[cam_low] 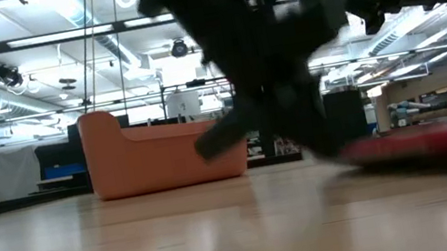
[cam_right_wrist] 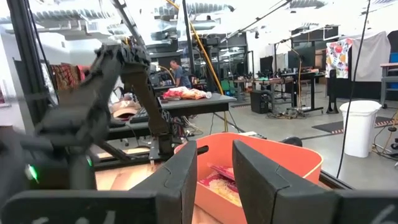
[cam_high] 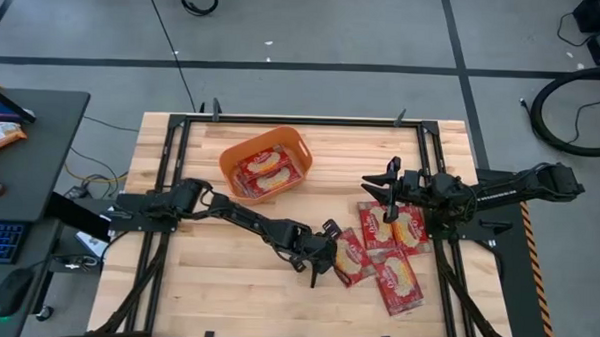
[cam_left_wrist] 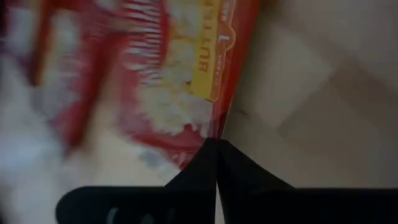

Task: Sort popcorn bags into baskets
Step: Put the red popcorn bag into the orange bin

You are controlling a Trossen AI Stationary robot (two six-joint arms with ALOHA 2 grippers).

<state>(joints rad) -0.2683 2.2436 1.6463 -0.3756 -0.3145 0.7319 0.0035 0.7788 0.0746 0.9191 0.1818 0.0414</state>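
The basket (cam_high: pixel 265 163) sits toward the table's (cam_high: pixel 206 285) back middle, with two popcorn bags (cam_high: pixel 264 169) lying side by side in it. To its right and nearer the front, four more bags (cam_high: pixel 387 250) lie clustered on the table.

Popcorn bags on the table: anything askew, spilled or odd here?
Nothing spilled or damaged. The loose popcorn bags lie in an untidy, overlapping cluster at differing angles on the table, apart from the orange basket, which already holds some. The left gripper is at the cluster's edge; the right gripper hovers above it.
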